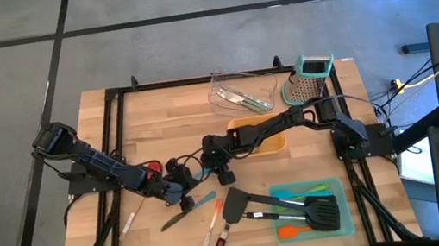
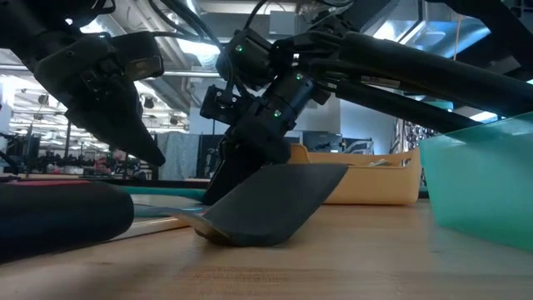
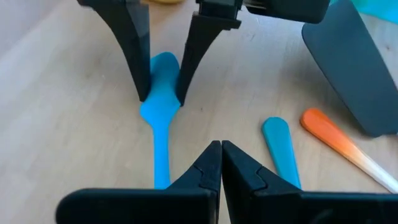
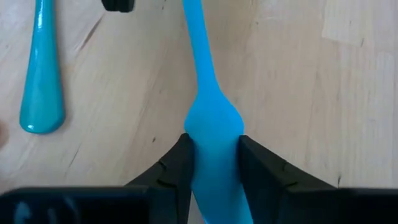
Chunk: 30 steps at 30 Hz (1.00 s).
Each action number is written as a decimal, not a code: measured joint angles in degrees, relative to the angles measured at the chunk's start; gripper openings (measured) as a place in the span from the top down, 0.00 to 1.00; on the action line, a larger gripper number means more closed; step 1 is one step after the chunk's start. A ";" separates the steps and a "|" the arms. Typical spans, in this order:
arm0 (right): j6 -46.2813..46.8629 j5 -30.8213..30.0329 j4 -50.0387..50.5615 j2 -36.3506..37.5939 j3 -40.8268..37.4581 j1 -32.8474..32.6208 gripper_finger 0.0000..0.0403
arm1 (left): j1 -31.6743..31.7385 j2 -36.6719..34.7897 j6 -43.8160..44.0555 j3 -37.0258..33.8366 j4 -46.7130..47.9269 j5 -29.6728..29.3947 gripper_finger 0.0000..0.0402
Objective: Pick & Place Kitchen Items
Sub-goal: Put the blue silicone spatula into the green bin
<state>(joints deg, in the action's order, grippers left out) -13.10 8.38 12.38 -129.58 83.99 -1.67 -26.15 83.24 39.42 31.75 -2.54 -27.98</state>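
On the wooden surface (image 1: 151,133), the right gripper (image 3: 163,96) is mid-pick: its fingers (image 4: 171,168) pinch the head of a blue spatula (image 4: 211,124) lying flat near centre, at seven o'clock from the orange tray (image 1: 270,143). The left gripper (image 3: 221,163) waits just beside, fingers pressed together. Next: the right gripper opens again.
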 joint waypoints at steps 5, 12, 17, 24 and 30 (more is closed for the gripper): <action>0.35 1.29 -0.02 0.00 0.00 0.02 0.73 | 0.00 0.00 -5.08 0.00 -0.50 -3.25 0.99; 0.65 1.85 -0.11 0.00 0.00 0.15 0.73 | 0.05 0.00 -12.68 0.00 -0.13 -6.19 0.81; 5.12 5.59 0.21 -0.15 0.60 0.95 0.73 | 0.83 0.00 -13.22 0.04 1.88 -6.63 0.62; 6.39 10.92 1.09 -0.42 1.29 1.84 0.73 | 2.12 0.99 -13.91 0.05 6.35 -5.54 0.51; 6.38 12.83 1.76 -0.44 1.29 1.92 0.73 | 3.96 3.85 -13.83 0.07 9.40 -2.91 0.53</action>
<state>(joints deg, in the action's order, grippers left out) -6.72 21.21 14.15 -130.02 85.27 0.25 -22.19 87.10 25.58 31.81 6.86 -30.89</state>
